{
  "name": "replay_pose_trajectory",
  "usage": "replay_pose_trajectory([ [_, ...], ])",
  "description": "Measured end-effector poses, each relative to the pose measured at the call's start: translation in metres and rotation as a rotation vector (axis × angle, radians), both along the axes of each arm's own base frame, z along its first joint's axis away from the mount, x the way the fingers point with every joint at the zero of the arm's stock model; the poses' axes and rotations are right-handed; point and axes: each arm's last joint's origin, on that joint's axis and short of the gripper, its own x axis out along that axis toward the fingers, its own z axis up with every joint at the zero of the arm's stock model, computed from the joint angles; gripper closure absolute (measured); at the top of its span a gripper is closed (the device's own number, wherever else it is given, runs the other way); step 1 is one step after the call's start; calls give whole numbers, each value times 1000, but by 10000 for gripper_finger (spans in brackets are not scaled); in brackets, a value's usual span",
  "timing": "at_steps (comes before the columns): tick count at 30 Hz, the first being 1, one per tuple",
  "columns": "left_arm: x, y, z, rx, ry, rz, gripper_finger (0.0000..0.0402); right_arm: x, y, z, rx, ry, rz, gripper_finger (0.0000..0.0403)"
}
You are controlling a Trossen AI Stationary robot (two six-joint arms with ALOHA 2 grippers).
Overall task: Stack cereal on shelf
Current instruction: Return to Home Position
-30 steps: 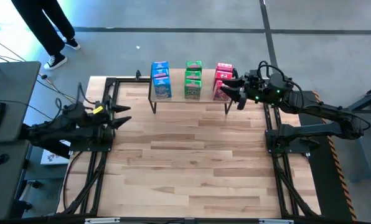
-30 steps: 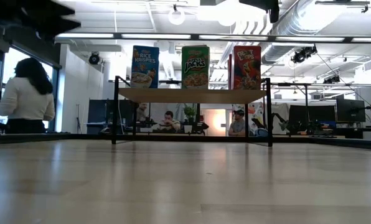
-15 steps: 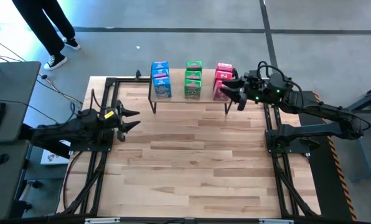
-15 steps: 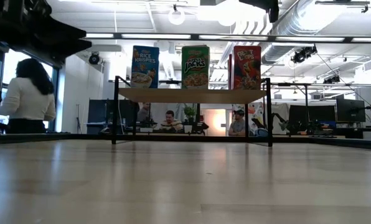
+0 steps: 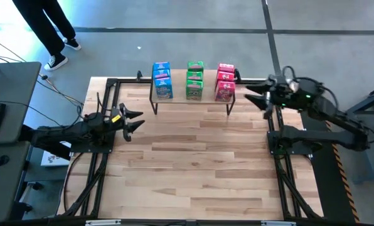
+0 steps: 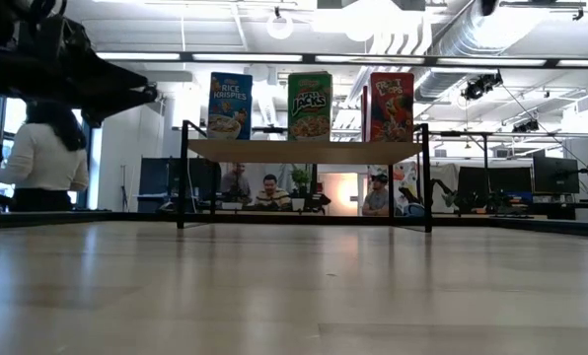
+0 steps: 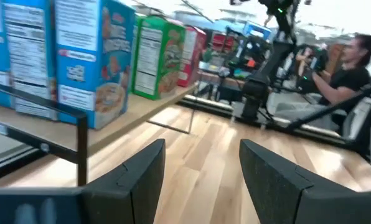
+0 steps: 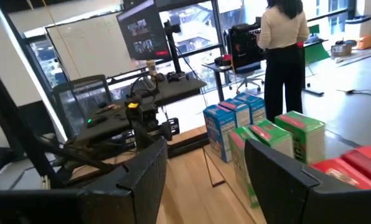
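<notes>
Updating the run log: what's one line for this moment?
cereal: on shelf | left gripper: open, empty | right gripper: open, empty

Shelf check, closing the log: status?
Left gripper open, empty, far left. Right gripper open, beside shelf. Cereal on shelf in three colour rows. Nothing blocking.

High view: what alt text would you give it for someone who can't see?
Blue, green and red cereal boxes stand in colour-sorted rows on a low shelf at the far edge of the wooden table. The open, empty left tool and right tool hover at either side.
</notes>
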Motion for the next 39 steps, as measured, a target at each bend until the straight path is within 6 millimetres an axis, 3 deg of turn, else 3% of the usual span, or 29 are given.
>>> replay_pose_trajectory([
  [7, 0, 2, 0, 7, -1, 68, 204, -52, 18, 0, -31, -37, -26, 194],
  [12, 0, 2, 0, 53, 15, 68, 204, -71, 23, -15, -29, -18, -78, 194],
  [24, 0, 2, 0, 56, 17, 65, 204, -43, 14, -115, 20, -189, -13, 194],
  [39, 0, 2, 0, 57, 17, 65, 204, -20, 12, -185, 131, -211, 115, 194],
])
